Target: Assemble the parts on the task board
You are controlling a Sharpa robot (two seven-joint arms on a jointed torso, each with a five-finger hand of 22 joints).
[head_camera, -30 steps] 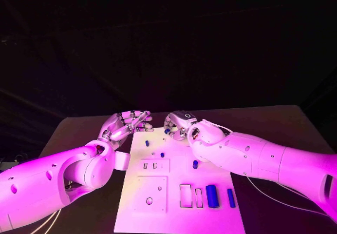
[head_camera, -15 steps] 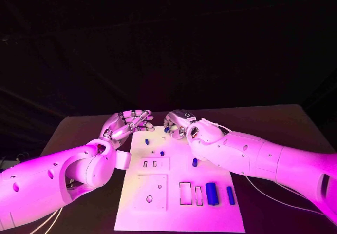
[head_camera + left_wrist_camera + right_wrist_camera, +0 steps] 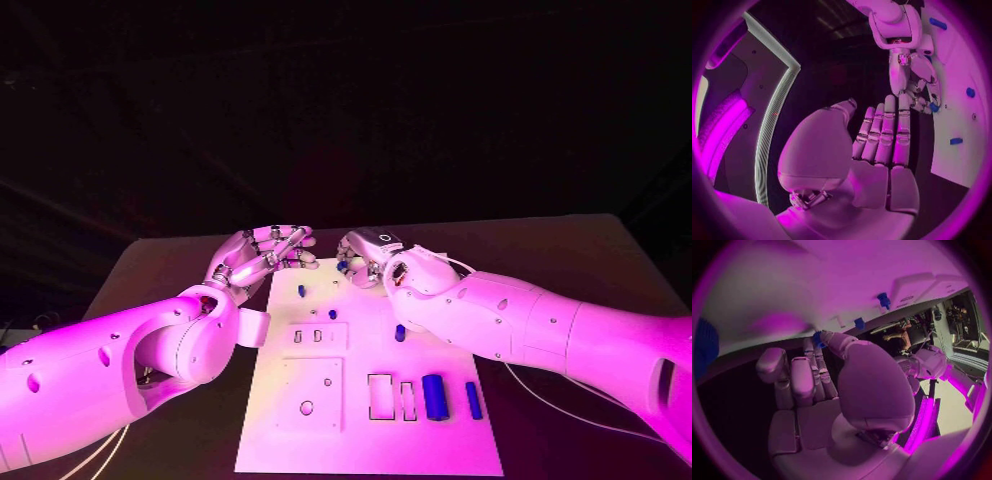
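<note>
The white task board point(image 3: 368, 430) lies in the middle of the table. My right hand point(image 3: 369, 257) hovers over its far end and pinches a small blue part point(image 3: 343, 266) at its fingertips; the right wrist view shows that part point(image 3: 819, 338) between thumb and finger. My left hand point(image 3: 265, 254) hangs just off the board's far left corner, fingers stretched out side by side point(image 3: 882, 135) with nothing in them. Blue parts stand on the board at the far left point(image 3: 302, 291), in the middle point(image 3: 333, 314) and right of it point(image 3: 400, 332). Two longer blue blocks point(image 3: 434, 397) point(image 3: 473, 401) lie near the front right.
Rectangular slots point(image 3: 381, 398) and a square plate with holes point(image 3: 310, 395) take up the board's near half. Dark table point(image 3: 577, 250) surrounds the board on both sides. My two forearms flank the board.
</note>
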